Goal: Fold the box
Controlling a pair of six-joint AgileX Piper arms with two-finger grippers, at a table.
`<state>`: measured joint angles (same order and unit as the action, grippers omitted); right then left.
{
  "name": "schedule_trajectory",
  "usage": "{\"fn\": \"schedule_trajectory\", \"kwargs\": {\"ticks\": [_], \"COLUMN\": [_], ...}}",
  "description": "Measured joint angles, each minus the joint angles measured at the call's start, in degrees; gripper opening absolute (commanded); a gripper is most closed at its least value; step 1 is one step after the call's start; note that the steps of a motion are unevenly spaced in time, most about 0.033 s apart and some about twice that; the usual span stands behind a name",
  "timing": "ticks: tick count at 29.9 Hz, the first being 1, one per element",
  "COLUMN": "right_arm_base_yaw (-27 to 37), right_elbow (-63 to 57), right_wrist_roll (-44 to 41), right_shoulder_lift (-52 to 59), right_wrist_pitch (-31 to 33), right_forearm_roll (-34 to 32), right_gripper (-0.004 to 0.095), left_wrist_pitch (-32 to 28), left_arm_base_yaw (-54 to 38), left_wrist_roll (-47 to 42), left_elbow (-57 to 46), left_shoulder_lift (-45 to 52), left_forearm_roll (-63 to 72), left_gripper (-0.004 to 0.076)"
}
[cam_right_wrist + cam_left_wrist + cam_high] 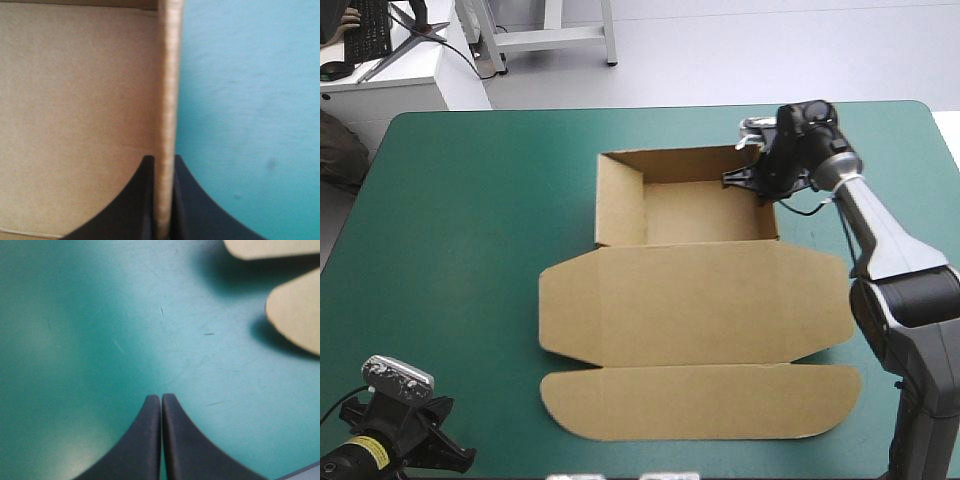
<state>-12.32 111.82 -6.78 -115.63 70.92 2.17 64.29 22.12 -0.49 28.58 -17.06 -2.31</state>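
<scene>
the right pincer [161, 158] is clenched on the box [710, 300]: its two black fingers [137, 200] are all but closed, with the thin top edge of a raised side wall [168, 75] pinched between them. to one side of that wall lies the brown inside of the tray, to the other the bare teal-green cover. from above, this grasp sits on the tray's right wall, close to its far right corner, and the right arm reaches in from the right edge of the surface [470, 200].

the left pincer [161, 397] is clenched on nothing, its black fingers meeting in one pointed arch over bare teal-green cover. ahead of it and off to one side, two rounded brown corners of the board show, apart from the fingers. in the high view this pincer is at the near left corner of the surface, well apart from the box.

the box lies around the middle of the surface, a little toward the right. its far part stands as an open tray with walls raised on the far, left and right sides. the lid [700, 275] sticks out above the cover toward the near edge, with rounded ends, and a long tuck flap [700, 400] with rounded corners is nearest the robot.
</scene>
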Motion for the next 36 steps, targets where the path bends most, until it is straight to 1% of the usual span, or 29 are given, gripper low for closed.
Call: {"fn": "schedule_trajectory", "kwargs": {"ticks": [5,11,13,16,19,20,21,23,24,25,26,27,28,29,31,36], "right_arm_base_yaw": [12.83,29.03,33.61,38.01,40.16,40.4,40.53,40.64,40.64,40.64,40.64,40.64,40.64,40.64,40.72,40.86], "right_elbow": [0.0,0.0,0.0,0.0,0.0,0.0,0.0,0.0,0.0,0.0,0.0,0.0,0.0,0.0,0.0,0.0], "right_wrist_roll": [3.52,6.23,6.28,6.28,6.01,5.63,5.04,3.57,2.59,1.16,0.62,0.23,0.12,0.17,0.23,0.41], "right_shoulder_lift": [4.53,5.91,5.91,5.91,5.91,5.91,5.91,5.91,5.91,5.91,5.91,5.91,5.98,6.13,6.68,9.11], "right_wrist_pitch": [-0.05,0.07,0.12,0.19,0.37,0.37,0.37,0.42,0.42,0.42,0.43,0.48,0.48,0.48,0.48,0.48], "right_forearm_roll": [-1.62,-2.17,-2.17,-2.84,-4.56,-4.87,-5.25,-5.65,-5.59,-5.45,-5.16,-5.09,-5.09,-5.09,-5.03,-4.52], "right_gripper": [-0.0001,-0.0001,0.0,0.0,0.0019,0.0048,0.0095,0.0222,0.0323,0.037,0.045,0.05,0.0527,0.0543,0.0545,0.053], "left_wrist_pitch": [-0.07,-0.17,-0.17,-0.21,-0.21,-0.21,-0.21,-0.21,-0.21,-0.21,-0.21,-0.21,-0.21,-0.21,-0.21,-0.21], "left_arm_base_yaw": [0.0,0.0,0.0,0.0,0.0,0.0,0.0,0.0,0.0,0.0,0.0,0.0,0.0,0.0,0.0,0.0], "left_wrist_roll": [0.0,0.0,0.0,0.0,0.0,0.0,0.0,0.0,0.0,0.0,0.0,0.0,0.0,0.0,0.0,0.0], "left_elbow": [0.0,0.0,0.0,0.0,0.0,0.0,0.0,0.0,0.0,0.0,0.0,0.0,0.0,0.0,0.0,0.0], "left_shoulder_lift": [0.0,0.0,0.0,0.0,0.0,0.0,0.0,0.0,0.0,0.0,0.0,0.0,0.0,0.0,0.0,0.0], "left_forearm_roll": [0.0,0.0,0.0,0.0,0.0,0.0,0.0,0.0,0.0,0.0,0.0,0.0,0.0,0.0,0.02,0.02], "left_gripper": [-0.0009,-0.0009,-0.0009,-0.0009,-0.0009,-0.0009,-0.0009,-0.0009,-0.0009,-0.0009,-0.0009,-0.0009,-0.0009,-0.0009,-0.0009,-0.0009]}}
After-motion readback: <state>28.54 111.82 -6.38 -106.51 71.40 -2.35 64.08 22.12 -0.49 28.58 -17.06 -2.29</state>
